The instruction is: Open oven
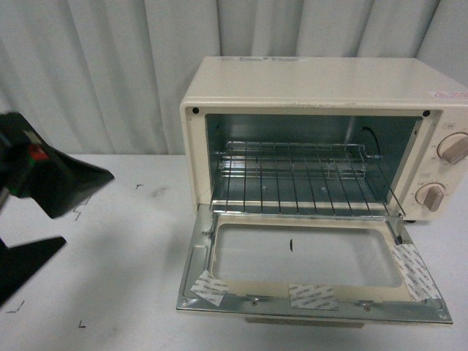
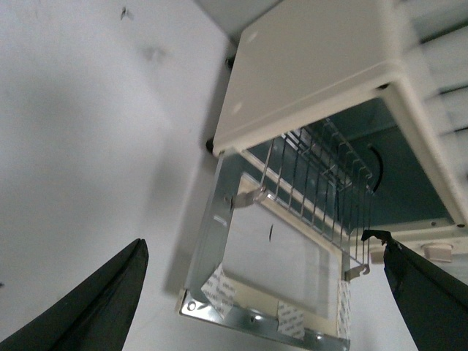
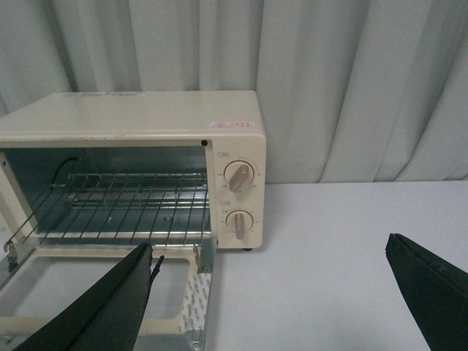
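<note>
Oven [image 1: 322, 91] door [image 1: 314, 272] lay flat open. Left end effector [image 1: 84, 212], right end effector [image 3: 269, 245] wide, empty; best retreat clear of door.

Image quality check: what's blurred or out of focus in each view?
Front view: left gripper dark and blurred, oven fairly sharp. Left wrist view: soft overall, gripper edges fairly sharp. Right wrist view: right gripper fairly sharp, knobs crisp, light flat.
</note>
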`<state>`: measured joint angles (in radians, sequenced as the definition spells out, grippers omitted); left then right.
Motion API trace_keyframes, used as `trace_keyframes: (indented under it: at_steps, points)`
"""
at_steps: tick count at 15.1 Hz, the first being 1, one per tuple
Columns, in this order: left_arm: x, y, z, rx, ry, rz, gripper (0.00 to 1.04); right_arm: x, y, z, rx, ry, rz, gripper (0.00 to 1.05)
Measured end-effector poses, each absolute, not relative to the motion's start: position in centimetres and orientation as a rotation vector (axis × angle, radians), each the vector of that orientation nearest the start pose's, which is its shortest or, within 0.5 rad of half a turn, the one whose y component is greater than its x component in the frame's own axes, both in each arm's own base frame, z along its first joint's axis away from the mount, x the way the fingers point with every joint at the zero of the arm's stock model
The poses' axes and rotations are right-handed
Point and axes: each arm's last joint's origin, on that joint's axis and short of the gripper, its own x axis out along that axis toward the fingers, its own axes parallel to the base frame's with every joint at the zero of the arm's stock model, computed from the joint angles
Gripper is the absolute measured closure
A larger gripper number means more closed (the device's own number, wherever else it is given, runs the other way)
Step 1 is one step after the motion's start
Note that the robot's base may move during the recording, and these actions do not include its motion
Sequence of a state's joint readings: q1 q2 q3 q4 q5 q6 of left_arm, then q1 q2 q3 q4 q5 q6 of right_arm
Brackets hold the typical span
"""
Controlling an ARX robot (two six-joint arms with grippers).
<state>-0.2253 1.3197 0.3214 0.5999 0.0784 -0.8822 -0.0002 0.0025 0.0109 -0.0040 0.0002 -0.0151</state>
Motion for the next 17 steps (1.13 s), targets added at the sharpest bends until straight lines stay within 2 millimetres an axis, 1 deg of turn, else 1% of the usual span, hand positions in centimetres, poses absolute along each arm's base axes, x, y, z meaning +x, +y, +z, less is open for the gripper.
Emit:
trace_keyframes:
  at_steps: [2, 3, 6, 7, 8, 9, 10, 12, 15, 16, 17]
  points:
    - [20.6, -4.0, 18.0, -0.717, 0.383, -0.117, 0.07, 9.7, 0.0, 16.7, -0.015, -0.004, 0.0, 0.06]
    - [20.0, -3.8, 18.9, -0.667, 0.359, -0.126, 0.07, 9.7, 0.0, 16.7, -0.015, -0.004, 0.0, 0.06]
    - [18.9, -3.6, 21.2, -0.584, 0.304, -0.152, 0.07, 9.7, 0.0, 16.7, -0.015, -0.004, 0.0, 0.06]
    - [18.5, -3.5, 22.4, -0.513, 0.186, -0.143, 0.11, 9.7, 0.0, 16.7, -0.015, -0.004, 0.0, 0.06]
    - [17.9, -3.2, 23.2, -0.394, 0.037, -0.074, 0.21, 9.7, 0.0, 16.7, -0.015, -0.005, 0.0, 0.06]
    - [16.7, -2.8, 23.0, -0.245, -0.004, -0.014, 0.34, 9.7, 0.0, 16.7, -0.015, -0.004, 0.0, 0.06]
    - [16.0, -2.3, 22.3, -0.141, -0.01, -0.001, 0.46, 9.7, 0.0, 16.7, -0.015, -0.004, 0.0, 0.06]
    - [15.2, -1.7, 20.8, -0.048, 0.013, 0.004, 0.7, 9.7, 0.0, 16.7, -0.015, -0.004, 0.0, 0.06]
    - [14.1, -1.1, 19.7, -0.02, -0.001, 0.0, 1.04, 9.7, 0.0, 16.7, -0.015, -0.004, 0.0, 0.06]
    - [13.7, -0.3, 19.3, -0.017, 0.002, -0.008, 1.03, 9.7, 0.0, 16.7, -0.015, -0.004, 0.0, 0.06]
    - [13.4, 0.1, 18.9, -0.018, 0.006, 0.024, 1.03, 9.7, 0.0, 16.7, -0.015, -0.004, 0.0, 0.06]
